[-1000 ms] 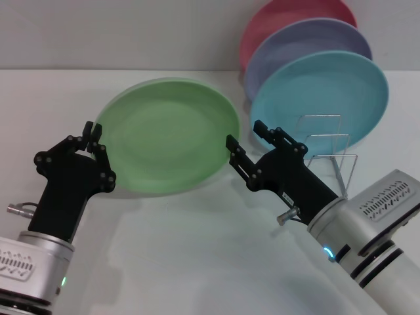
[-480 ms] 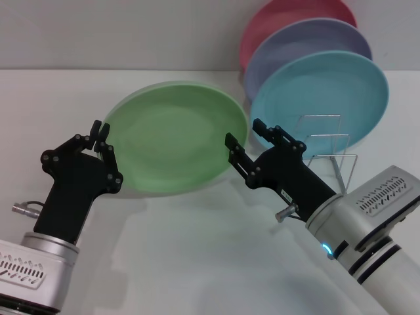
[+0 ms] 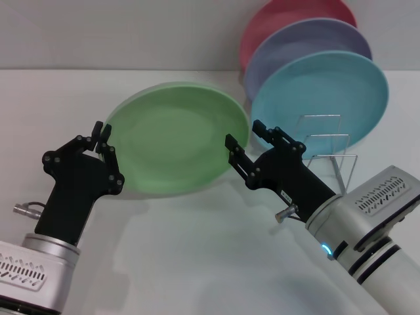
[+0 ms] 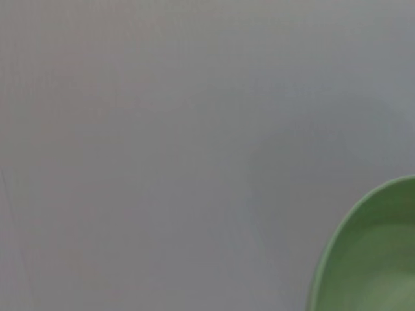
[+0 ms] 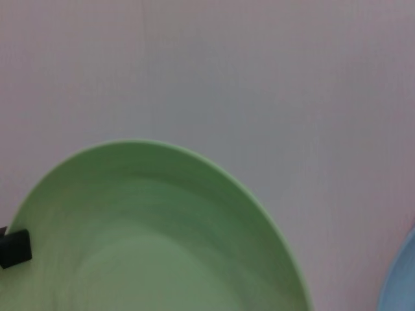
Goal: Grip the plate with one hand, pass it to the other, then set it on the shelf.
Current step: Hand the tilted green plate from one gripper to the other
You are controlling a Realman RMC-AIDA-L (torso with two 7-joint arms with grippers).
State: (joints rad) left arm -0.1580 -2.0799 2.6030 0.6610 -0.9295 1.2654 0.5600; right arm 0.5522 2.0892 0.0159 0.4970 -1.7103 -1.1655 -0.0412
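Holding the plate (image 3: 177, 136) off the table, tilted, face toward the camera — head view. Left gripper (image 3: 104, 143) is pinched on the plate's left rim. Right gripper (image 3: 244, 139) sits at the opposite rim with its jaws spread, one finger to each side of the edge; whether either pad touches is not clear. So the plate spans the gap between the two grippers, its width running left to right. The shelf (image 3: 326, 152) stands behind and beside the right arm, with a light blue plate (image 3: 321, 98) leaning in it, a lavender plate (image 3: 308, 46) and a pink plate (image 3: 275, 20) behind. The right arm is clearly the nearer one to the rack.

Left wrist view: only an arc of the green rim (image 4: 376, 259) at one corner, over plain table — no fingers visible.

Right wrist view: the plate (image 5: 155, 240) fills the lower part; a small dark block (image 5: 14, 248) at its far rim is probably the left gripper's fingertip.

Judgement: handover stage; right jaws need to shut on the rim before left lets go.
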